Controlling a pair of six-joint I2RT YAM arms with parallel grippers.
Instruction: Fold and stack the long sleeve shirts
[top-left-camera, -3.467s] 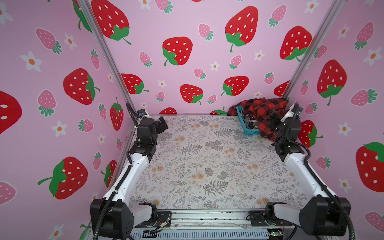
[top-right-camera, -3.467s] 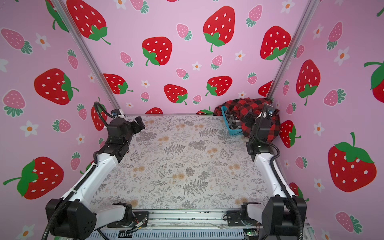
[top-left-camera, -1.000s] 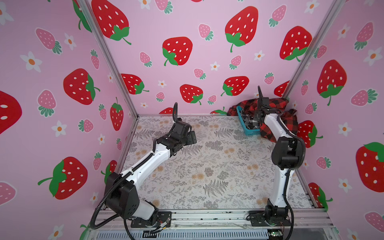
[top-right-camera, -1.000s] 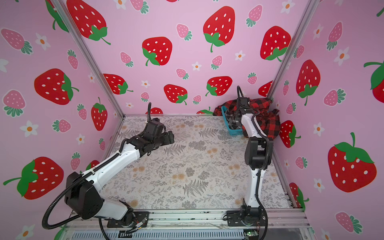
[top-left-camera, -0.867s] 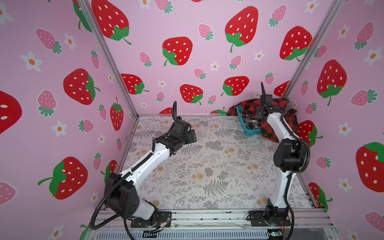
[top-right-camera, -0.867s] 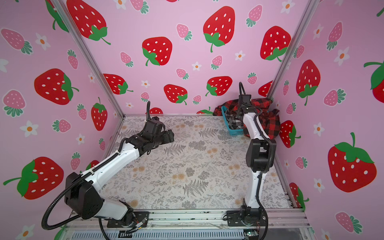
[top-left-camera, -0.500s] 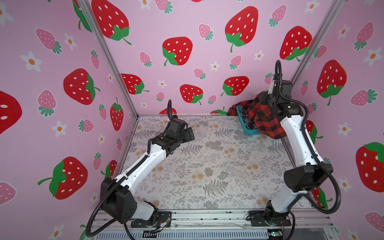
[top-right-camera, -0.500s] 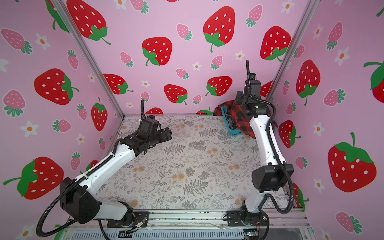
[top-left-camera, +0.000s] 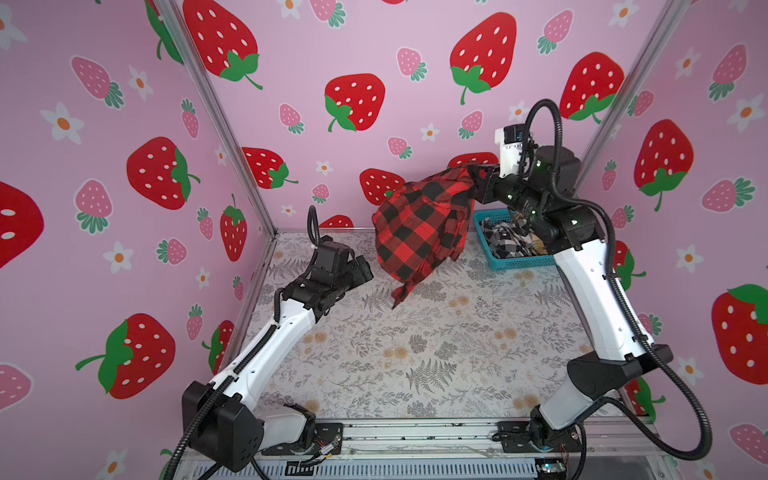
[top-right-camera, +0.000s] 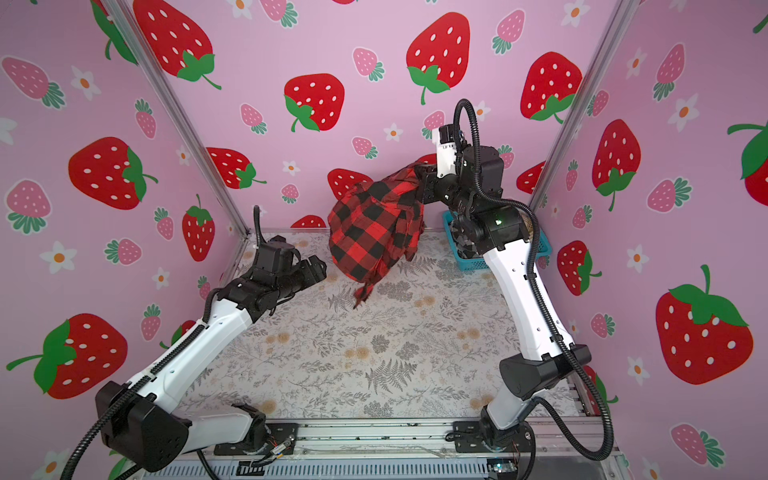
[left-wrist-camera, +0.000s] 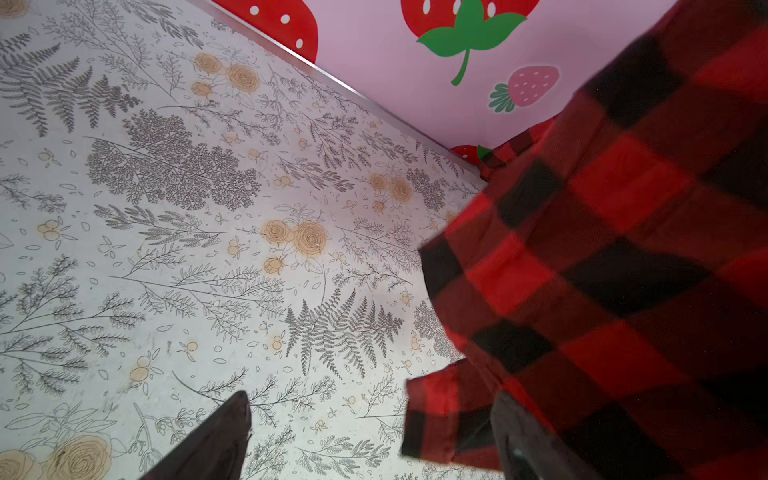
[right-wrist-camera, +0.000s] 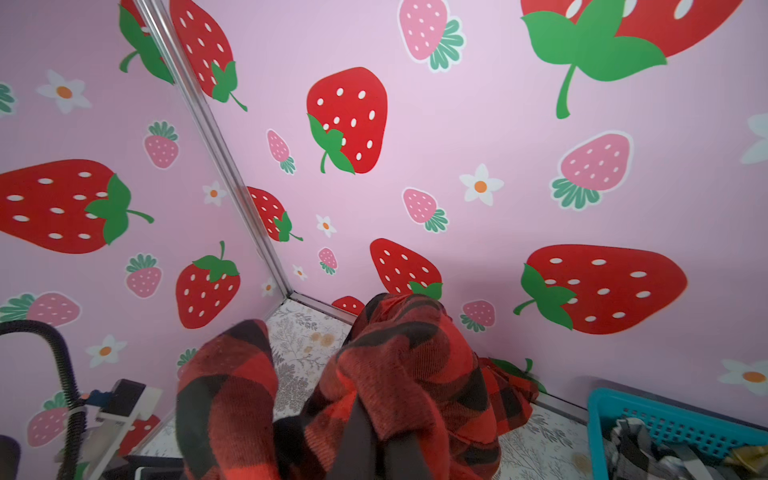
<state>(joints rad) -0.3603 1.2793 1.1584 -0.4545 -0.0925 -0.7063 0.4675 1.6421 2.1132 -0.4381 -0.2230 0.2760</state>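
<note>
A red-and-black check shirt (top-left-camera: 419, 232) (top-right-camera: 374, 232) hangs in the air over the back of the table, bunched at its top in my right gripper (top-left-camera: 478, 178) (top-right-camera: 422, 174), which is shut on it. In the right wrist view the cloth (right-wrist-camera: 399, 365) wraps over the closed fingers (right-wrist-camera: 365, 436). My left gripper (top-left-camera: 365, 266) (top-right-camera: 318, 266) stands open just left of the hanging shirt's lower edge. The left wrist view shows the shirt (left-wrist-camera: 623, 270) hanging just beyond one finger (left-wrist-camera: 519, 440), with nothing gripped. A black-and-white check shirt (top-left-camera: 509, 239) (right-wrist-camera: 631, 440) lies in the basket.
The turquoise basket (top-left-camera: 519, 264) (top-right-camera: 469, 264) (right-wrist-camera: 623, 403) stands at the back right corner, under my right arm. A scrap of mustard cloth (right-wrist-camera: 748, 455) shows inside it. Pink strawberry walls close in three sides of the floral table (top-left-camera: 415, 353).
My right gripper has risen from the basket, pulling the red-and-black shirt up and leftward over the table. The left gripper has moved rightward and down and stays open.
</note>
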